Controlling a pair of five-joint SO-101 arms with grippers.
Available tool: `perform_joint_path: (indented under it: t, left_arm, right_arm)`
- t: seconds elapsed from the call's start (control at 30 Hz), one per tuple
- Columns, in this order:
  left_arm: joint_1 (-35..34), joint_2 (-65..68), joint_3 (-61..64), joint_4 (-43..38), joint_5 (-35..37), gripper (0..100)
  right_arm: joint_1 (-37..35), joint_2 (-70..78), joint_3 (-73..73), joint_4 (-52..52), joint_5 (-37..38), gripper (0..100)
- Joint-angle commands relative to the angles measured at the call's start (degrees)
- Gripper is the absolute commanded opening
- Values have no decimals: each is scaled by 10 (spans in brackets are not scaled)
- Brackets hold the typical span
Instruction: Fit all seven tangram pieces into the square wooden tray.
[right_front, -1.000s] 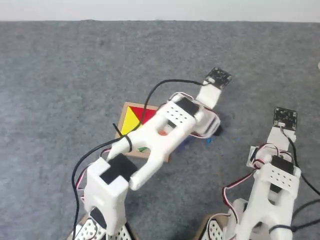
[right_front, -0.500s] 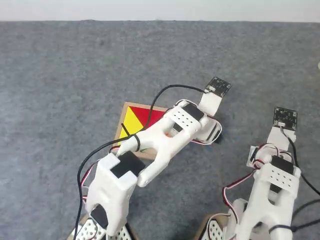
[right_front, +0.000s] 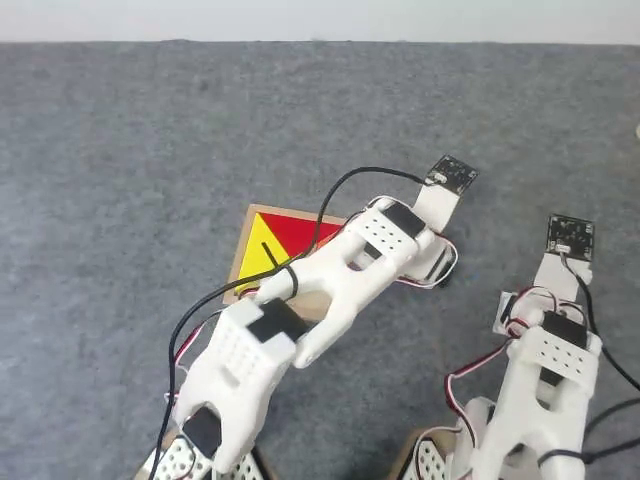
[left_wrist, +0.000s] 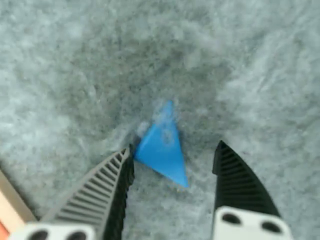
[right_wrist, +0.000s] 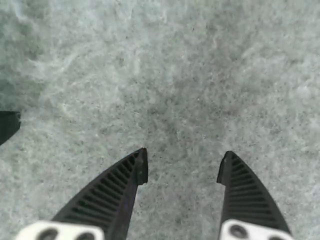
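Note:
A small blue triangle piece (left_wrist: 163, 145) lies flat on the grey carpet, between the open fingers of my left gripper (left_wrist: 175, 149), one fingertip (left_wrist: 126, 155) almost touching its edge. In the high view the left arm (right_front: 340, 275) stretches over the square wooden tray (right_front: 247, 228), hiding most of it; a yellow triangle (right_front: 261, 252) and a red triangle (right_front: 298, 232) show inside. My right gripper (right_wrist: 182, 159) stands open over bare carpet, holding nothing. The right arm (right_front: 545, 360) stays at the lower right.
Grey carpet (right_front: 150, 150) covers the whole table, with wide free room to the left and far side. A tray corner (left_wrist: 9, 205) shows at the edge of the left wrist view. A dark shape (right_wrist: 7, 125) sits at the edge of the right wrist view.
The left arm has moved down a little toward the carpet, uncovering more of the yellow and red triangles. The right arm has not moved.

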Motion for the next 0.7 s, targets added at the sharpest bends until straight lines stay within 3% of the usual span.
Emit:
perform_joint_path:
  t: [0.0, 0.67]
  left_arm:
    - [4, 16, -69, 49, 5, 218]
    - [4, 40, -111, 78, 1, 167]
  right_arm:
    - [9, -18, -4, -8, 4, 227]
    - [7, -17, -4, -8, 4, 227]
